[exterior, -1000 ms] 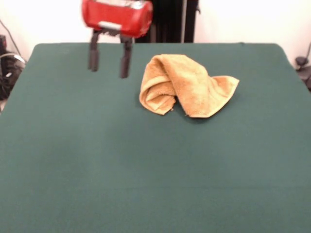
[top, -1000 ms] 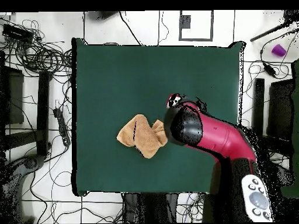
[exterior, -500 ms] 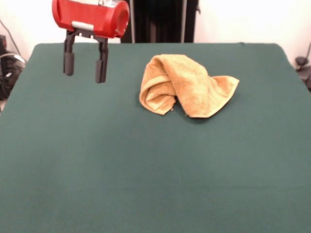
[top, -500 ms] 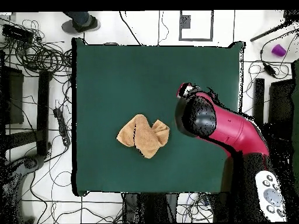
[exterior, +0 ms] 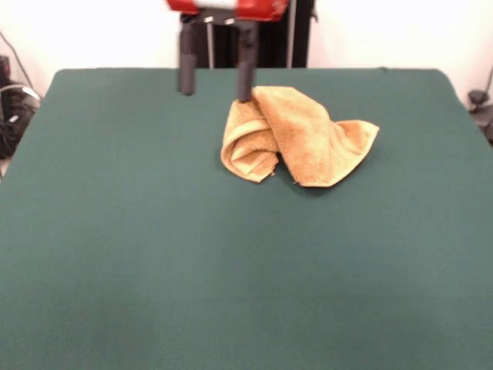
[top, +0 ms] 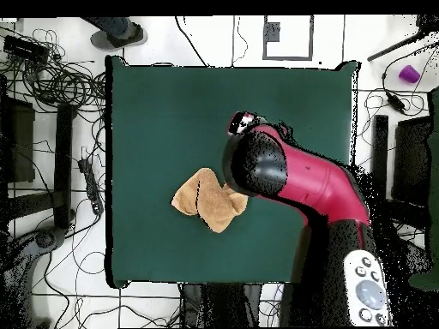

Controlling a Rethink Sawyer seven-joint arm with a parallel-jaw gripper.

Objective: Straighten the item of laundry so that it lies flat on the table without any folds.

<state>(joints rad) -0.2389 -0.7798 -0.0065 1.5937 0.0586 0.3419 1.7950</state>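
Front view: end effector point(exterior: 216, 83), fingers spread apart, hangs just beside the crumpled towel point(exterior: 296, 137).

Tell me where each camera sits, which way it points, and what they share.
Front view: across the table from the robot, looking at the crumpled towel; shows the red wrist and the open tool at the top.
Overhead view: above the table, looking straight down; shows the red arm reaching in from the bottom, hiding the tool.
Shared: both show the towel on the green table, and part of the arm.
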